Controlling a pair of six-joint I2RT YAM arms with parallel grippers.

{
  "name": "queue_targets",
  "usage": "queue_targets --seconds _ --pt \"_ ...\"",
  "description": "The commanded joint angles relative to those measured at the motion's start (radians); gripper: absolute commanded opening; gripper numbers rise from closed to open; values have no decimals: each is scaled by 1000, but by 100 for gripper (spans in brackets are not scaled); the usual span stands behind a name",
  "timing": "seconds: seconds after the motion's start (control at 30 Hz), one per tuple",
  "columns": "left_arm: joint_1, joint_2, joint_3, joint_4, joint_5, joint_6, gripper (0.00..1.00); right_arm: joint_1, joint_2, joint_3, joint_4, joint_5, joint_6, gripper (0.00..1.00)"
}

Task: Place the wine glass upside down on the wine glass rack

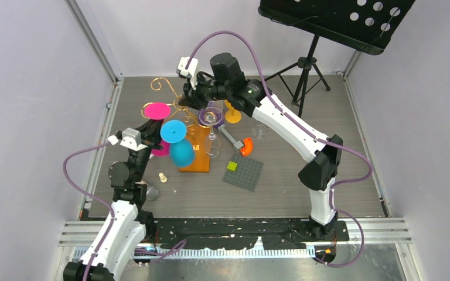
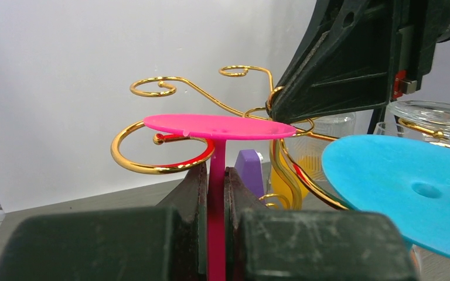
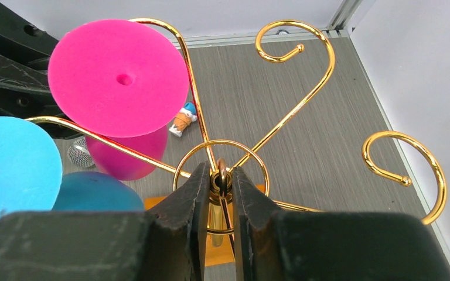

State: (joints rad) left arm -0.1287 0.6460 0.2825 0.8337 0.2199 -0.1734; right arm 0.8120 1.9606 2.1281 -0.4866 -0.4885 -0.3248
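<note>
The wine glass rack (image 1: 196,165) is a gold wire stand on an orange base. My left gripper (image 1: 155,139) is shut on the stem of a pink wine glass (image 2: 215,199), held upside down. The glass's foot disc (image 2: 220,126) sits level just above a curled gold arm (image 2: 152,167), with the stem at the curl's open end. My right gripper (image 1: 201,103) is shut on the top of the rack's central stem (image 3: 220,178). The pink glass's foot (image 3: 117,76) also shows in the right wrist view. A blue wine glass (image 1: 179,146) hangs upside down on the rack.
A black music stand (image 1: 334,17) on a tripod stands at the back right. A yellow glass (image 1: 232,115) and a clear glass (image 1: 262,132) stand to the right of the rack. A grey baseplate (image 1: 243,175), an orange piece (image 1: 246,146) and a white chess piece (image 1: 162,177) lie nearby.
</note>
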Motion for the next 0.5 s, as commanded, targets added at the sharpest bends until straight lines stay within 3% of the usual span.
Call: queue_targets --seconds 0.0,0.47 --pt "6 30 53 65 -59 30 0 6 -35 -4 0 25 -27 6" --pt "6 87 88 85 -211 31 0 7 -31 -4 1 31 -35 7"
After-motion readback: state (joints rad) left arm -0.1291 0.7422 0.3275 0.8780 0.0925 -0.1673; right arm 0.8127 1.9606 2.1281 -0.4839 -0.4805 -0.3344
